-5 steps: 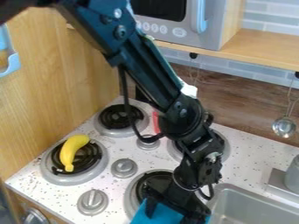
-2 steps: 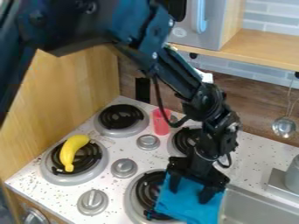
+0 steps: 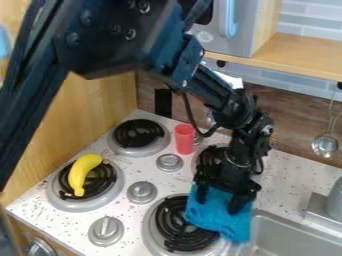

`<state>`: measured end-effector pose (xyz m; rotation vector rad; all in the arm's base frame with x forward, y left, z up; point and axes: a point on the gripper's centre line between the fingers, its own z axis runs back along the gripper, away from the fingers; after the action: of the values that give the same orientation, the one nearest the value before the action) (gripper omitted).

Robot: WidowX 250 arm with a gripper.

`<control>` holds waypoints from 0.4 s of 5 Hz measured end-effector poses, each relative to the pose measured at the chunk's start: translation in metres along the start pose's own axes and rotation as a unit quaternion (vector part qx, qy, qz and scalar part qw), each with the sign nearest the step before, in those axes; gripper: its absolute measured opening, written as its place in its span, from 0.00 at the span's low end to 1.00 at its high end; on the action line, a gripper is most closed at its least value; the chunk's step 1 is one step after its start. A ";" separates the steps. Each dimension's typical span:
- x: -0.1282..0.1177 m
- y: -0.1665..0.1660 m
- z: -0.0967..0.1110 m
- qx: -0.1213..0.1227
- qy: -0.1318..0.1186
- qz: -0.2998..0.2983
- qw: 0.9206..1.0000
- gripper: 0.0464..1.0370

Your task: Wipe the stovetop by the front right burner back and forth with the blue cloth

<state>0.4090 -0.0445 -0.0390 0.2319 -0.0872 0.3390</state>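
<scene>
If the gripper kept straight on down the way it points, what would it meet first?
Likely the blue cloth, which is right at the gripper, perhaps already touching. What lies beneath the cloth is hidden, and the height is hard to judge.

The gripper [image 3: 218,201] is pointed downward, its fingers [image 3: 236,204] spread apart. The wrist [image 3: 242,150] is held nearly upright just above it; the arm [image 3: 170,55] is slanted down to the wrist from the gripper's upper left.
</scene>
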 end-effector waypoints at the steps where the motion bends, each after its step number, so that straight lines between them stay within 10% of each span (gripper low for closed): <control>1: 0.015 -0.008 -0.001 -0.005 -0.003 0.004 1.000 0.96; 2: 0.032 -0.021 0.004 -0.020 -0.007 0.006 1.000 0.96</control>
<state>0.4465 -0.0544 -0.0353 0.1933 -0.1093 0.3477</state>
